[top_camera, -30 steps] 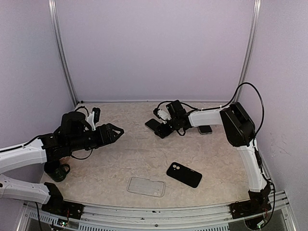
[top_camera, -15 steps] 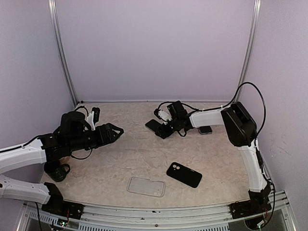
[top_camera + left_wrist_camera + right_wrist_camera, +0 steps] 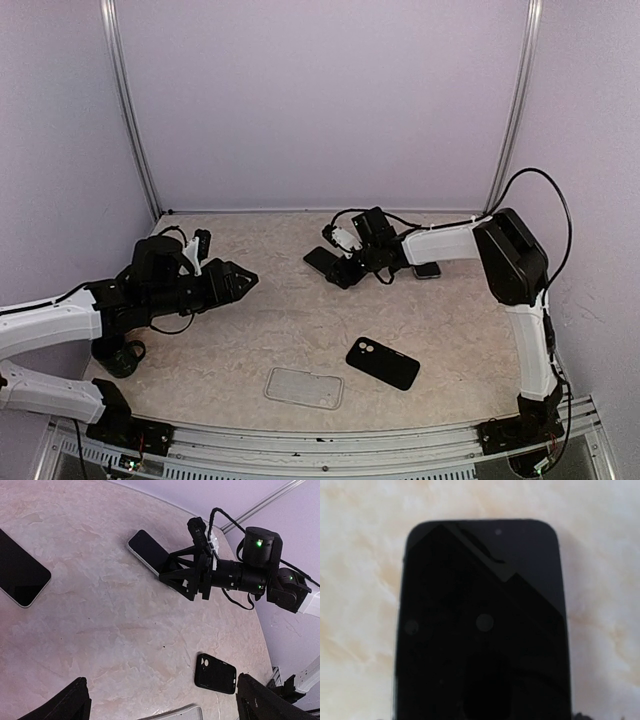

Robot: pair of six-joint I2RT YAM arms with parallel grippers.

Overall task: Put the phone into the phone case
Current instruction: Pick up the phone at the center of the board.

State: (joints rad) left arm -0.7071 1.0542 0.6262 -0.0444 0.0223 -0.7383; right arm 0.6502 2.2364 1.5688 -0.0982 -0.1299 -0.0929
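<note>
A black phone (image 3: 320,259) is held screen up just over the marbled table (image 3: 290,320) near the back centre. My right gripper (image 3: 340,268) straddles its near end, a jaw pressed against each long edge. In the right wrist view the phone (image 3: 482,615) fills the frame and is lifted just off the table. A black phone case (image 3: 383,363) with a camera cutout lies at the front right, also in the left wrist view (image 3: 215,673). A clear case (image 3: 304,387) lies near the front edge. My left gripper (image 3: 240,281) hovers open over the left of the table, holding nothing.
A second dark phone (image 3: 427,270) lies behind the right forearm. Another dark phone (image 3: 20,575) lies at the left of the left wrist view. The metal rail (image 3: 330,440) runs along the front edge. Purple walls close in the back and sides.
The right jaws have narrowed onto the phone's edges, and the right elbow has swung slightly to the right. The left arm has dipped a little. The phone has shifted slightly with the right gripper, and the cases have not moved.
</note>
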